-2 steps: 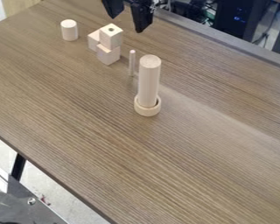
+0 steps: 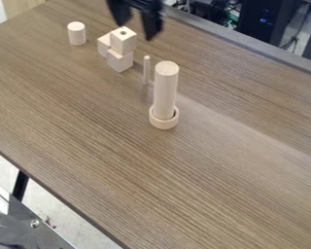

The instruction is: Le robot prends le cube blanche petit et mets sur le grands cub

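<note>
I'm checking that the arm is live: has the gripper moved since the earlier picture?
Yes. The gripper has shifted slightly left and down in the view, bringing it closer to the unmoved cube with a hole.

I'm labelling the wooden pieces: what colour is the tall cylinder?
The tall cylinder is pale beige, seen best in the camera view.

I am counting three wooden cubes: an upper cube (image 2: 117, 44), a lower cube (image 2: 120, 61) and a left cube (image 2: 103, 44). I am tallying two thick cylinders, namely one short cylinder (image 2: 77, 35) and one tall cylinder (image 2: 165, 90). I am logging one thin rod (image 2: 146, 69) and one ring-shaped piece (image 2: 164, 123). I am making the wooden total seven. I am also noting one table (image 2: 203, 165), with one black table leg (image 2: 20, 184) showing.
</note>
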You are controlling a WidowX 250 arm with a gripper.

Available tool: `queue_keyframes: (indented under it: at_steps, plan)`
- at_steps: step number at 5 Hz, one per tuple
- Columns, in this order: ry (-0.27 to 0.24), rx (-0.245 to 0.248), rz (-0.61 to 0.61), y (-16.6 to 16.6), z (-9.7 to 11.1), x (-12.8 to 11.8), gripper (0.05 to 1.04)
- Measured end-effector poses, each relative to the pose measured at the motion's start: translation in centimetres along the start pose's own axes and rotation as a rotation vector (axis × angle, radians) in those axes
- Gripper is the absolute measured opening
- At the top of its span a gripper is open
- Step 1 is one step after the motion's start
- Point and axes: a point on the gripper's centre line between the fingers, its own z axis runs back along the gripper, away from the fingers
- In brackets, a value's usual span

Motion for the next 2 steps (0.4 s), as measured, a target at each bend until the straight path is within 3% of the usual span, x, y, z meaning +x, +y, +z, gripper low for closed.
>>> queue_keyframes:
  at_steps: [2]
  plan:
    - [-0.013, 0.07, 0.155, 7.9, 0.5, -0.4, 0.999]
